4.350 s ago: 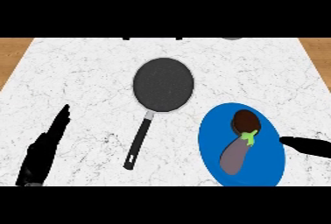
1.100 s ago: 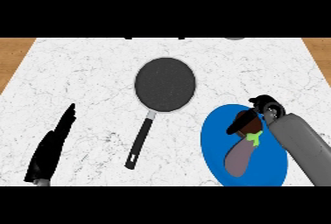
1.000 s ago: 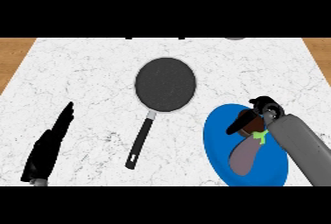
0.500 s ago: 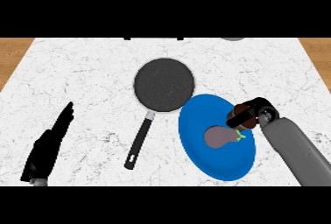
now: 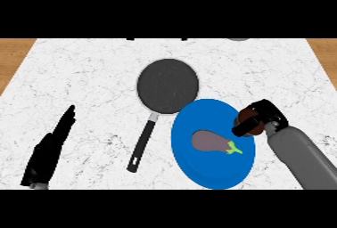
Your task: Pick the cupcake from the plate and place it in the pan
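Left hand point(image 5: 49, 149) rests with fingers straight near the left edge. The dark pan point(image 5: 167, 84) sits centre, touching the blue plate point(image 5: 197, 167), which holds an eggplant point(image 5: 211, 141). At the plate's right rim, the right hand point(image 5: 260, 119) curls around the brown cupcake point(image 5: 247, 115), likely light, soft and crushable; best held at its base

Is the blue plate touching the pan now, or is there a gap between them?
Touching, or overlapping. In the head view the blue plate has its upper left rim lying over the lower right edge of the pan, with no counter showing between them.
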{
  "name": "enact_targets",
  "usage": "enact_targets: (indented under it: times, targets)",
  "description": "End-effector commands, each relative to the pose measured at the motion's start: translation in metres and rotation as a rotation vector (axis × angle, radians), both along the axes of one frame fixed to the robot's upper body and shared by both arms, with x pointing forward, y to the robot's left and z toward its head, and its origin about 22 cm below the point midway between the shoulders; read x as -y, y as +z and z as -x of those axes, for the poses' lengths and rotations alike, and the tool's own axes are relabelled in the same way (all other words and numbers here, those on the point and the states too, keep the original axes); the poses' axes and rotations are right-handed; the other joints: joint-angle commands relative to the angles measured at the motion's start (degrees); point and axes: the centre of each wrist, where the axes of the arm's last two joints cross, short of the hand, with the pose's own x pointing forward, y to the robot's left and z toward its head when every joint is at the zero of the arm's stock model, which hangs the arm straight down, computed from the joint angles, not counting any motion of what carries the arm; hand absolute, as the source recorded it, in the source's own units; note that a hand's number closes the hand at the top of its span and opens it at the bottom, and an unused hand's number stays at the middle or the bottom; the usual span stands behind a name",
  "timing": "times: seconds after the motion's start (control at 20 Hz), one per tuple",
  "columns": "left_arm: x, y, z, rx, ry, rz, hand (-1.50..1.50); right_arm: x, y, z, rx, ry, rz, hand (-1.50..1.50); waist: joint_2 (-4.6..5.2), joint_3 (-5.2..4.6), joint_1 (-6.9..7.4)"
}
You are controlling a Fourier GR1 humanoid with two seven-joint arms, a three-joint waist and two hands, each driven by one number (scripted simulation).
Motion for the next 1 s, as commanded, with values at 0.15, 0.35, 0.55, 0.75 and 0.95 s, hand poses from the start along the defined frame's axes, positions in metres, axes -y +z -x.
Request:
enact_targets:
  times: [0.15,0.35,0.55,0.75,0.95]
  targets:
    - [-0.008,-0.008,0.003,-0.016,0.031,0.001,0.0,0.014,0.017,0.015,0.282,0.283,0.355,1.5,-0.1,0.12,-0.57]
    - [0.002,-0.001,-0.003,0.009,0.01,-0.002,0.0,-0.007,0.072,0.004,0.625,0.375,0.472,1.5,-0.36,0.09,-0.62]
    - [0.004,0.007,-0.008,-0.003,0.007,0.004,0.0,-0.012,0.091,0.009,0.841,0.441,0.498,1.5,-0.06,0.18,-0.5]
    - [0.015,-0.001,-0.006,-0.006,0.006,0.003,0.0,-0.048,0.126,-0.009,0.93,0.453,0.456,1.5,0.2,0.15,0.55]
    - [0.007,-0.017,-0.001,-0.02,-0.016,0.023,0.0,-0.087,0.127,-0.031,0.936,0.459,0.343,1.5,0.41,0.13,1.18]
